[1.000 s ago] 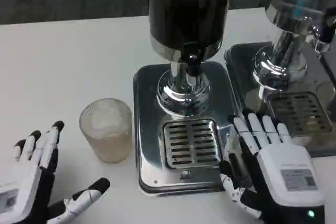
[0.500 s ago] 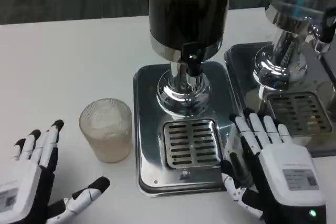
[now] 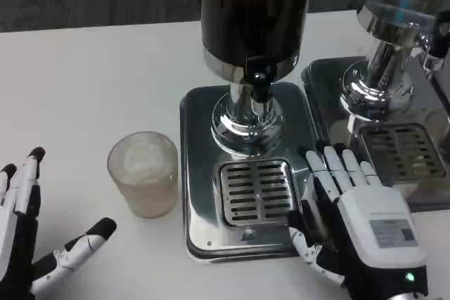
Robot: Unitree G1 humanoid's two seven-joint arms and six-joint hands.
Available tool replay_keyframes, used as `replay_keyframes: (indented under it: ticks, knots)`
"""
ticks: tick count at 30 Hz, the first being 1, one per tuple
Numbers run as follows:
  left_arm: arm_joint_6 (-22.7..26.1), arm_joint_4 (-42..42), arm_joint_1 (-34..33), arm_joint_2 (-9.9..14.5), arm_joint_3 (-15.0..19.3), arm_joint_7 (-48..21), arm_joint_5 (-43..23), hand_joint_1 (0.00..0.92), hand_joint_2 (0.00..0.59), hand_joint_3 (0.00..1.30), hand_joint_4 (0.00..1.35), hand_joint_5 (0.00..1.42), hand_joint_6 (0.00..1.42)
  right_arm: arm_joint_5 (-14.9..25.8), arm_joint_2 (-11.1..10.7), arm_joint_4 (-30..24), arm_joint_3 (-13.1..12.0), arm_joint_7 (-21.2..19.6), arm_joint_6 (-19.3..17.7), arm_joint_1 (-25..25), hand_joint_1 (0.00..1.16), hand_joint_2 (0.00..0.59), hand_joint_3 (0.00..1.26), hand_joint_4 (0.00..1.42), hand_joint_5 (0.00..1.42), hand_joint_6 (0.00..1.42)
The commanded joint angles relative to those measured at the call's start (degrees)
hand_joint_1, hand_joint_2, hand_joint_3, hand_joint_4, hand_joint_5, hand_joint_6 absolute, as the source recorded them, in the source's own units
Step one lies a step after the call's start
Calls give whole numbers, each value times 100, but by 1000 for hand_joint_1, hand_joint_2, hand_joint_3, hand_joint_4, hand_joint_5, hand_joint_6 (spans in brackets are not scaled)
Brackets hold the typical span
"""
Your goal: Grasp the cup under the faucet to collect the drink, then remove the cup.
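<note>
Nearest, at the bottom left, the left hand [image 3: 24, 240] lies over the white table [image 3: 84, 75] with its fingers spread wide and nothing in it, the thumb reaching out to the right. At the bottom right the right hand [image 3: 351, 219] sits with its fingers apart and straight, holding nothing; its fingertips [image 3: 330, 166] lie over the right edge of the shiny metal tray [image 3: 197, 166], though whether they touch the metal is hard to tell.

Just beyond the left hand, the cup [image 3: 143, 173] stands upright on the table, a ribbed, cloudy tumbler, clear of both hands. It stands just beside the left edge of the tray, not on it.

On the tray, the slotted drain grate [image 3: 254, 191] lies near the front. Behind it rises the chrome foot of the drink dispenser [image 3: 254, 12], whose dark tank stands above, with the black faucet [image 3: 259, 83] at its front pointing down over the grate. Farther right, a second dispenser [image 3: 390, 40] stands on its own tray with a grate.
</note>
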Motion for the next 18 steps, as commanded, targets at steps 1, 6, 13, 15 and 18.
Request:
replay_keyframes:
  ticks: [1,6,13,15,18]
  knots:
    - [-406,491,-339,24,51,-141,-475,0,39,0,0,0,0,22,39,33,1,-87,11,-28,424,495,71,1,0,48]
    - [-859,1314,-847,-65,-47,-235,-907,0,8,0,0,0,0,28,80,-36,-34,-34,62,-61,418,497,73,1,0,49]
    - [-1448,2272,-1466,-119,-309,-277,-995,0,0,0,0,0,0,8,66,-186,-65,44,118,-20,420,491,74,1,0,49]
    - [-1583,2491,-1657,-86,-441,-316,-965,0,0,0,0,0,0,16,57,-214,-75,67,124,0,421,490,74,1,0,49]
    - [-1655,2700,-1849,-73,-586,-294,-891,0,0,0,0,0,0,17,59,-239,-70,101,136,36,422,489,75,1,0,55]
